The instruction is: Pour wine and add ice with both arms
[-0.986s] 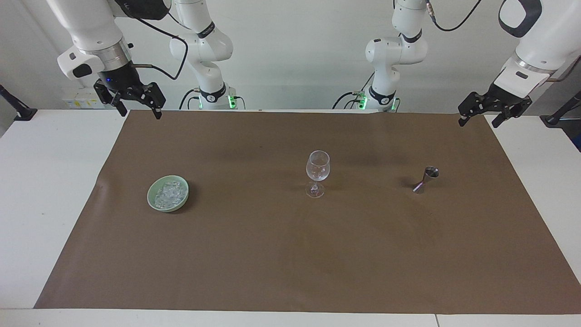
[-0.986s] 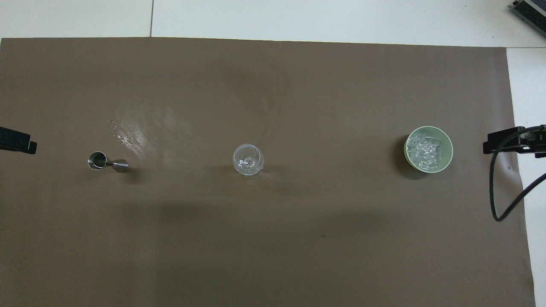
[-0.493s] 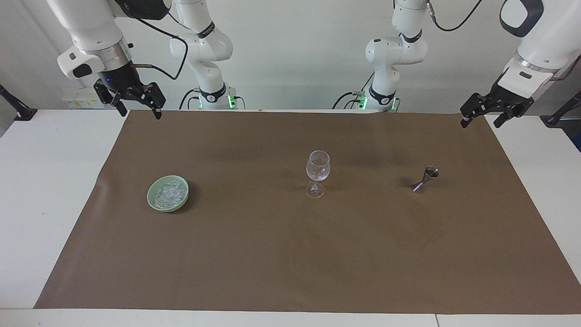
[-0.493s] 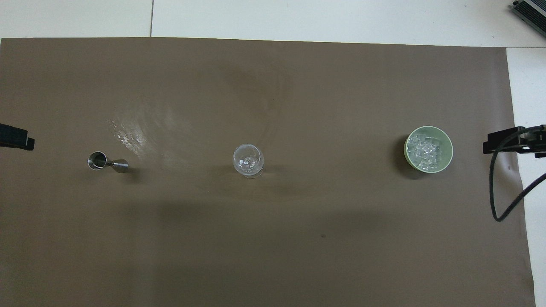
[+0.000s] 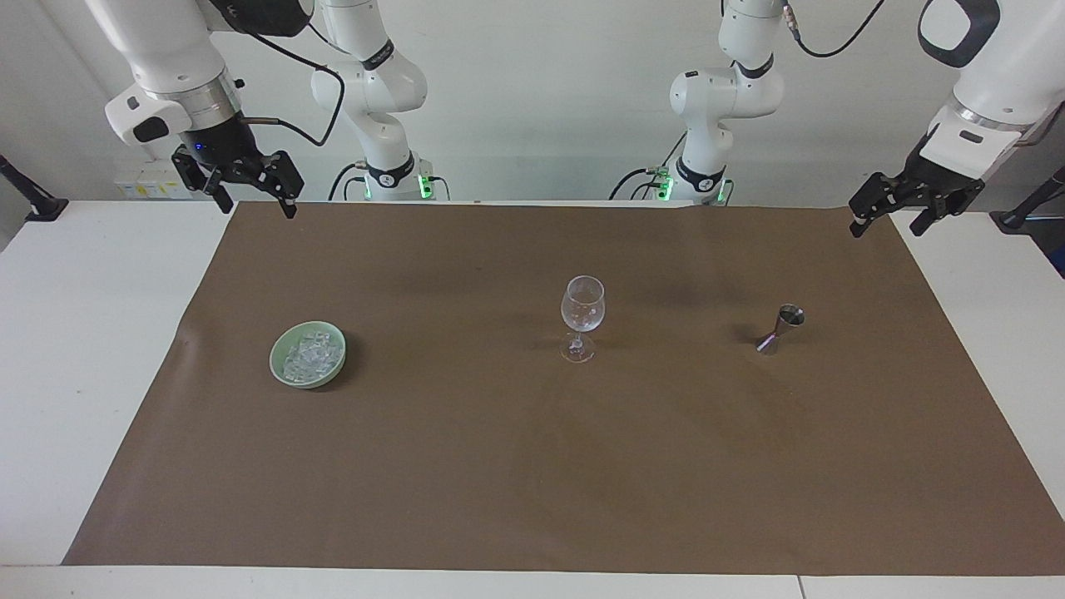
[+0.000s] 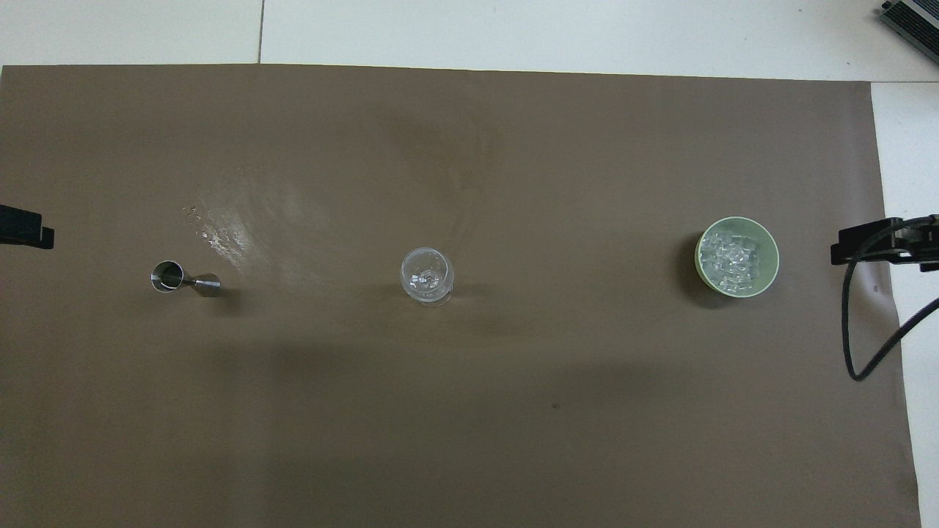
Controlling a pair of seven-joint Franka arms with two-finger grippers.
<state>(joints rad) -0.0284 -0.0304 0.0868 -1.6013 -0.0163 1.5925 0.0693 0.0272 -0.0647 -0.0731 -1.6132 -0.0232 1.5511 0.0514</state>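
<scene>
Ice [image 5: 309, 356] in bowl [image 5: 285, 376] toward right arm's end, wine glass [image 5: 582, 316] mid-mat, jigger [image 5: 780, 329] toward left arm's end

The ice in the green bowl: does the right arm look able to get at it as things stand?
Probably yes: the ice lies uncovered, and the open right gripper hangs at that end.

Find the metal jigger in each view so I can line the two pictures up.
Facing view: the jigger stands on the brown mat toward the picture's right, at the left arm's end.
Overhead view: the jigger shows toward the picture's left.
Shared landmark: the wine glass mid-mat, beside it in both.
</scene>
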